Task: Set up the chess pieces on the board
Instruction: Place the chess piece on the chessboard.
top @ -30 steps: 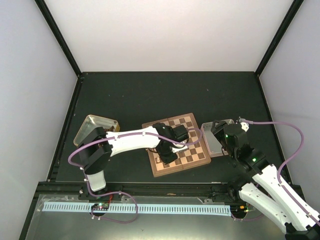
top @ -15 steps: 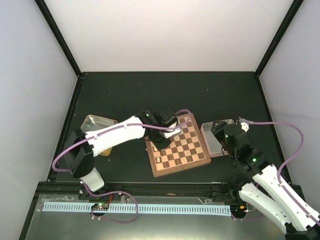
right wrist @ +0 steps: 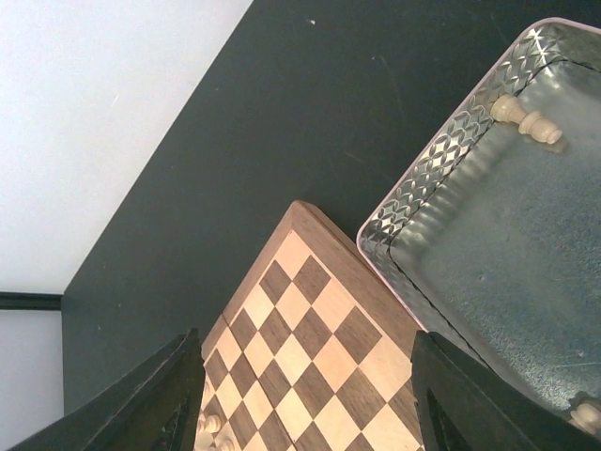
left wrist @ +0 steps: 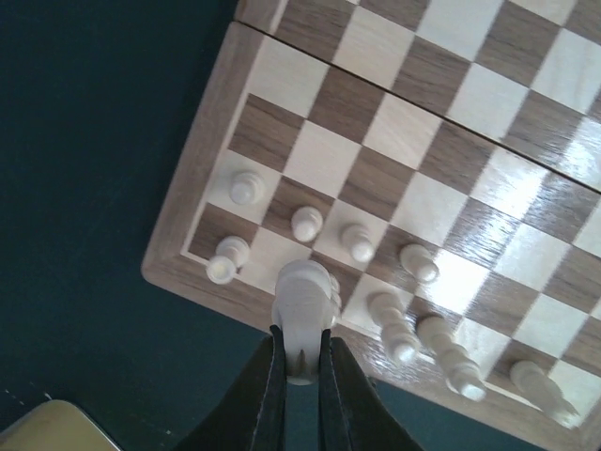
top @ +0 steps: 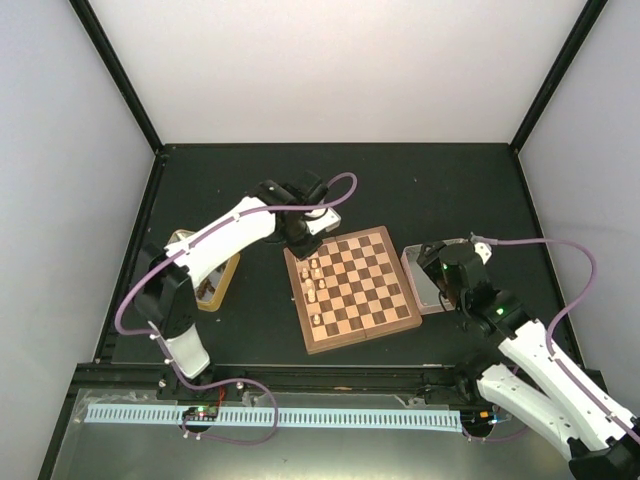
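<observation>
You are clenching your left fingers (left wrist: 268, 399) on a pale piece (left wrist: 302, 299) over the far left corner of the board (top: 365, 285). Pale chessmen (top: 315, 270) are filling only its left edge, and dark ones are missing. Your right fingers (right wrist: 169, 399) are hanging spread and empty above the tray (right wrist: 432, 178).

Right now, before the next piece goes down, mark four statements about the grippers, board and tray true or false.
1. The left gripper is shut on a pale chessman. True.
2. The right gripper holds a dark piece. False: it is open and holds nothing.
3. Pale pawns stand near one edge of the board. True.
4. The tray is empty. False: a fallen pale piece lies in it near the rim.
</observation>
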